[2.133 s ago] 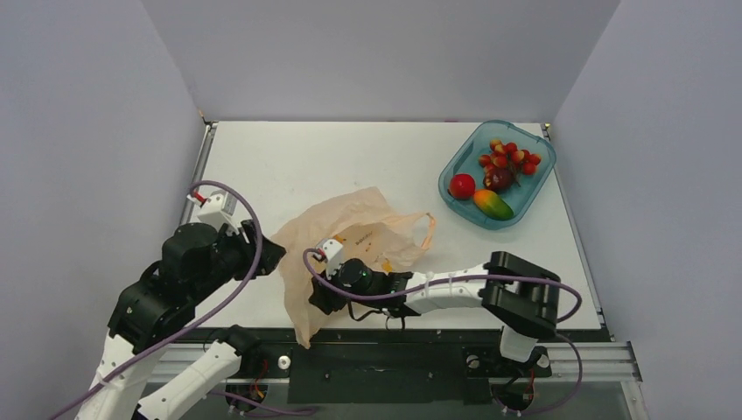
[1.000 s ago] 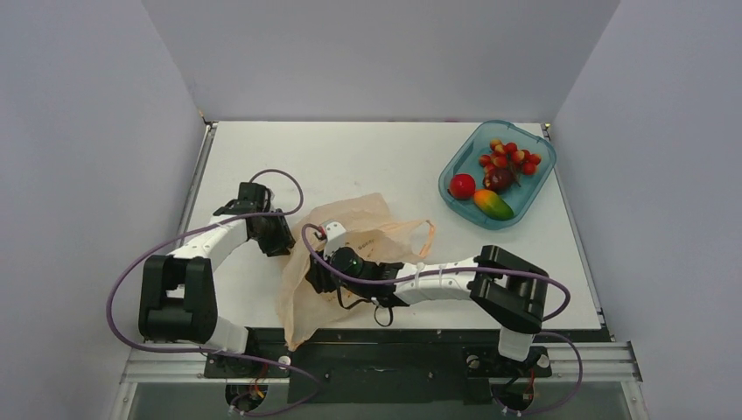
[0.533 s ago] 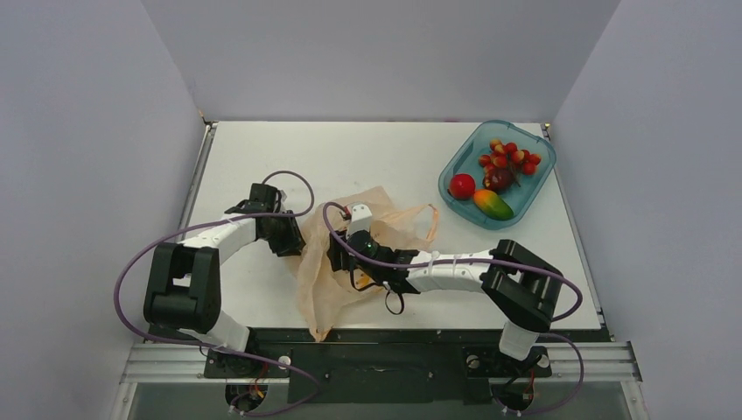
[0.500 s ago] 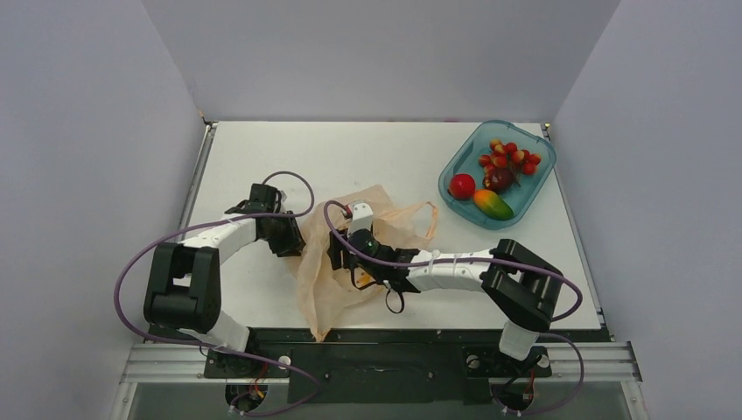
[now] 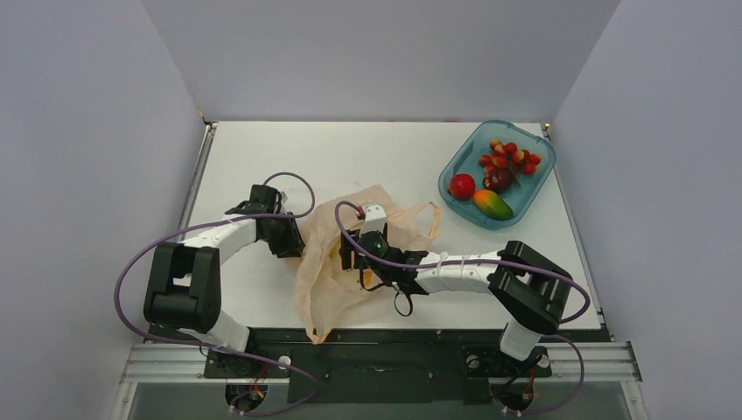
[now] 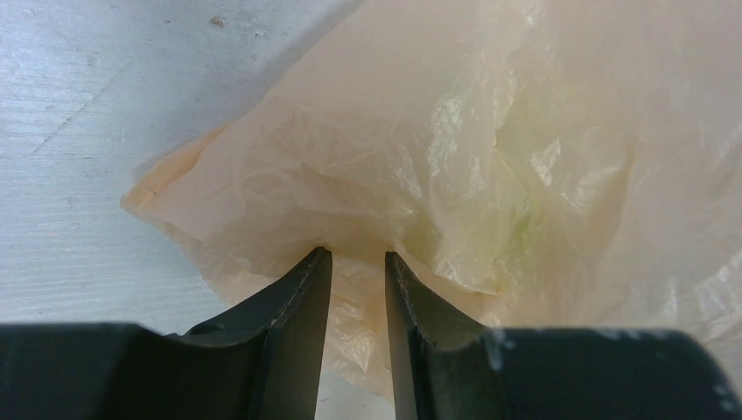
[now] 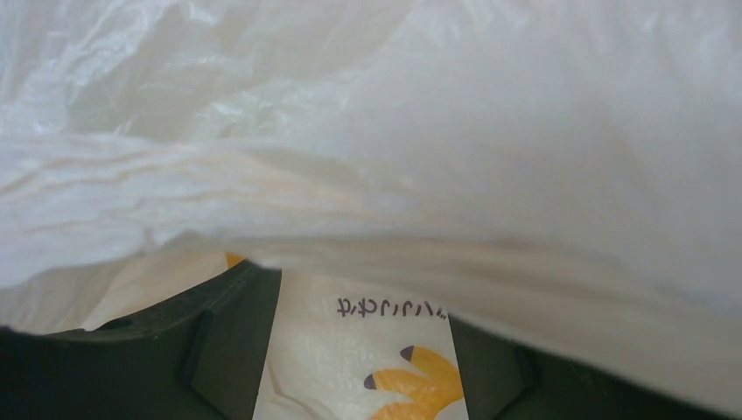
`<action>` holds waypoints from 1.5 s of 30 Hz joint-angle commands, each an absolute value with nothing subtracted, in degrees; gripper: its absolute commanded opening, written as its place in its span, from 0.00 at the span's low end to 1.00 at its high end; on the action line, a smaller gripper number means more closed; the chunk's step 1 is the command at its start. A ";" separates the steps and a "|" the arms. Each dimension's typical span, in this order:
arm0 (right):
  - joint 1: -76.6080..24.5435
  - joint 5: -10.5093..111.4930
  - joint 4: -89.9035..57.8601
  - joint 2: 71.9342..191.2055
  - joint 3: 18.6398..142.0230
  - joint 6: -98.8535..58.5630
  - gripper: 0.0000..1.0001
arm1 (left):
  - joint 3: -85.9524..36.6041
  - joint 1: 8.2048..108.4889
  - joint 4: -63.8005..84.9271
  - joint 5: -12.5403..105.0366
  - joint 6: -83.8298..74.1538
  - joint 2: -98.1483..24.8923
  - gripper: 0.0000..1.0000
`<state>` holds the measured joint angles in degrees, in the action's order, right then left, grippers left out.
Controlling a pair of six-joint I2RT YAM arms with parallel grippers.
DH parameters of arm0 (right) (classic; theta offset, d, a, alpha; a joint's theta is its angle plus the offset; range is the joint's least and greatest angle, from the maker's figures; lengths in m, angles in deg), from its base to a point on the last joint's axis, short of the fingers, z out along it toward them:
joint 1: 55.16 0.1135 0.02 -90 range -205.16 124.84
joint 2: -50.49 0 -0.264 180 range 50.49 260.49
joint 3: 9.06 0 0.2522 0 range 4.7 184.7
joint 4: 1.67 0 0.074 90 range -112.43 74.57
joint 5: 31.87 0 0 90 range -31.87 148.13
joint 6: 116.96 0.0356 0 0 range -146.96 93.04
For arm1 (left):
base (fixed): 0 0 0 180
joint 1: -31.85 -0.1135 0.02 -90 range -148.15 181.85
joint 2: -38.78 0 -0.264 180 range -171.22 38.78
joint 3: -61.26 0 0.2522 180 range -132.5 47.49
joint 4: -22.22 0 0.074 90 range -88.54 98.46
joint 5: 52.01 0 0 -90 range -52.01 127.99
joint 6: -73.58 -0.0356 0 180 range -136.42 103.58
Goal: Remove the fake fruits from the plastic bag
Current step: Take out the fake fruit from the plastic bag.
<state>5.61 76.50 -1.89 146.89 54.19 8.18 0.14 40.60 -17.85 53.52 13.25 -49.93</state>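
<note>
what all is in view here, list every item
thin crinkly pale-orange plastic bag: 1, translucent with yellow print, table centre
translucent teal plastic tub: 1, teal, far right
red berry cluster: 1, red, in tub
red round ball: 1, red, in tub
dark maroon fruit: 1, maroon, in tub
orange-green mango-shaped fruit: 1, in tub
yellow-green shape: 1, faint through bag film
white table: 1, white
left gripper: 1, black, closing on bag's left edge
right gripper: 1, black, open inside bag
</note>
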 commanded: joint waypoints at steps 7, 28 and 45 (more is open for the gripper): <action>3.47 69.10 7.56 155.97 62.34 7.88 0.67 | 0.09 41.04 -15.53 55.65 11.86 -50.43 0.24; 0.20 59.41 13.80 166.56 70.24 7.66 0.45 | -1.38 43.17 -16.14 55.25 11.12 -52.45 0.22; 0.06 69.64 -1.72 144.44 59.22 3.79 0.08 | -2.85 41.02 -18.09 50.18 10.56 -52.62 0.21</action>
<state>0.30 67.70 1.26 149.14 60.38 5.49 -0.54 41.80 -17.45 52.60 11.81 -52.79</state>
